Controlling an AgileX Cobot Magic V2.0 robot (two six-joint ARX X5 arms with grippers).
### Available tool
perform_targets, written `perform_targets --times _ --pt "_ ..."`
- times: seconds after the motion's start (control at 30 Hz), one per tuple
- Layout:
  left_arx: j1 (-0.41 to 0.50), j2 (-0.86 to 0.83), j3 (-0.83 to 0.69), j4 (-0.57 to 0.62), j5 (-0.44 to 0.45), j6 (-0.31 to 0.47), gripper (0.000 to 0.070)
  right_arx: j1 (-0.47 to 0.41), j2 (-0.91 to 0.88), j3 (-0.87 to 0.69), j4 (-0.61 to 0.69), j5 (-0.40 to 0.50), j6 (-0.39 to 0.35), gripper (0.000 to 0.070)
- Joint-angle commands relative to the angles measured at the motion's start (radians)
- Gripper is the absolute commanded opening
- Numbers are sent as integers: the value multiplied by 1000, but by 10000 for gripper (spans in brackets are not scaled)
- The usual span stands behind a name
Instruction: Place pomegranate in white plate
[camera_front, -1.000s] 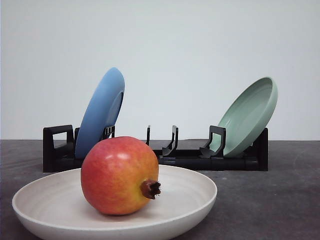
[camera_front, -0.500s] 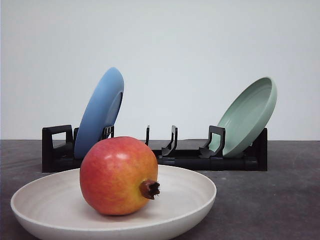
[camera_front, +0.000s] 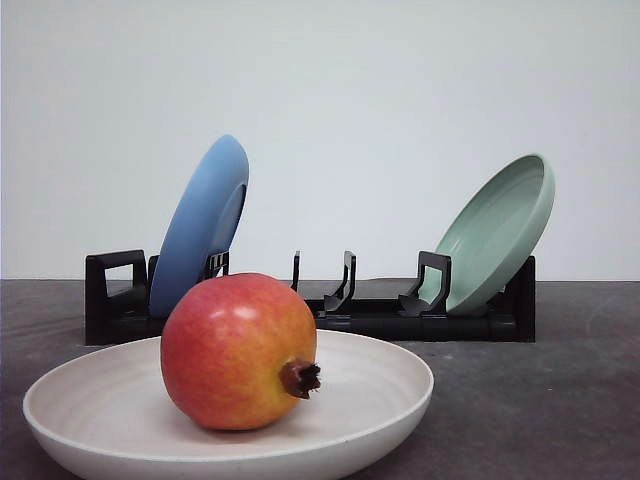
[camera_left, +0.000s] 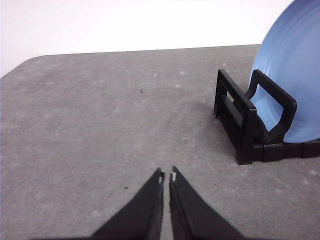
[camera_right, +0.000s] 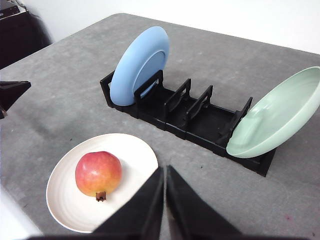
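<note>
Grey bench (camera_right: 60, 85) carried everything, matte and speckled. Black dish rack (camera_right: 195, 117) sat across the back, slots mostly bare. Blue plate (camera_right: 140, 65) stood on edge at the rack's left end, pale green plate (camera_right: 277, 112) leaned tilted at the right end. White plate (camera_right: 135, 150) lay flat on the bench in front of the rack, nearer the blue plate's end, apart from the rack.

Pomegranate (camera_right: 98, 173) sat inside the white plate, resting on its floor a bit off centre, crown (camera_front: 301, 378) pointing sideways toward the robot's right in the front view. Nothing was touching the fruit. Judged: placement was already done, fruit looked settled, no sign of rolling.

Right end effector (camera_right: 164, 200) hovered high above the bench, well back from the plate, fingers pressed together with only a hairline gap, holding nothing. Left end effector (camera_left: 166, 200) was over bare bench near the rack's blue-plate end, fingers likewise closed to a sliver, empty.

Step in hand, as a judgement: retreat and finish. To do it well, the right arm should stay up and back, not sweep across the plate rim, since a nudge could tip the shallow plate or start the round fruit rolling. The left arm should keep clear of the rack handle and the upright blue plate, which could topple if bumped.
</note>
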Motion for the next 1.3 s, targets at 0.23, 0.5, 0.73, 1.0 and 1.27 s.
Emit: perform_targets --times 0.23,0.5,0.73,1.0,1.27 --pt "0 -2 -10 -3 2 0 0 10 3 10 10 1 0 0" --pt "0 -2 -10 -3 2 0 0 -23 -2 9 11 5 -1 0" --pt "0 -2 -10 -3 2 0 0 -428 -94 -149 166 -40 -233 0" --pt "0 -2 -10 -4 2 0 0 -774 -274 -571 660 -28 -242 0" --pt "0 -2 -10 -4 2 0 0 -854 -348 -740 699 -29 -231 0"
